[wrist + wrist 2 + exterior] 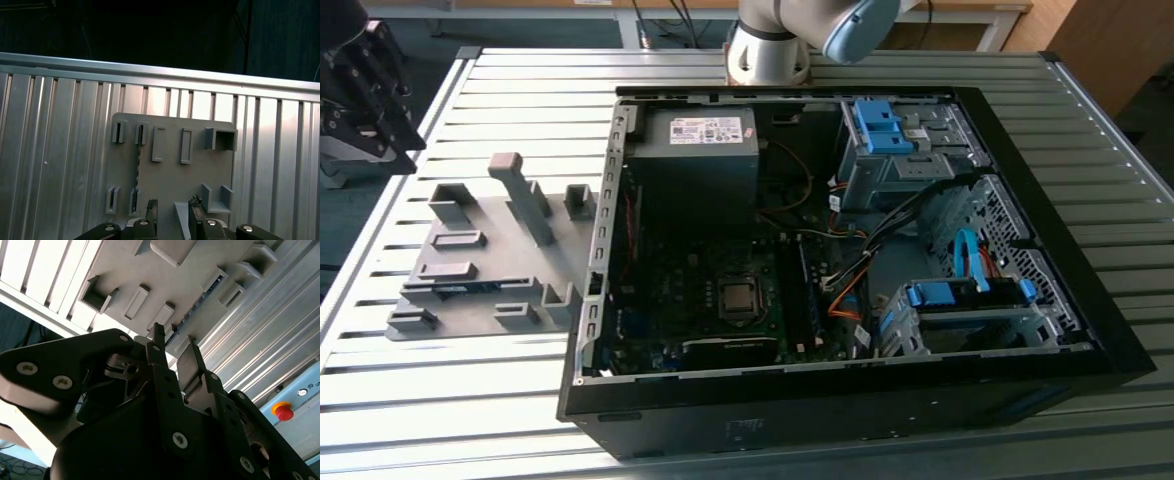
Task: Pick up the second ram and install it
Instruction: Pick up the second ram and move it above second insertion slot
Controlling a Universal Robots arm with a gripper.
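The second ram (137, 172) stands on edge in a slot of the grey fixture plate (170, 185), showing as a thin dark strip between two pairs of small blocks. It appears in the second wrist view as a narrow strip (194, 311). My gripper (172, 210) hangs above the plate's near side, apart from the ram. It is open, with nothing between its fingers. The second wrist view shows the two black fingers (159, 340) pointing at the plate. In the exterior view the plate (494, 262) lies on the table to the left of the computer case.
The open computer case (607, 200) lies on the slatted metal table (507, 90), with its motherboard, power supply (700, 130) and blue drive brackets exposed. Tall grey fixture blocks (520, 195) rise from the plate. The table's edge rail (160, 75) runs beyond the plate.
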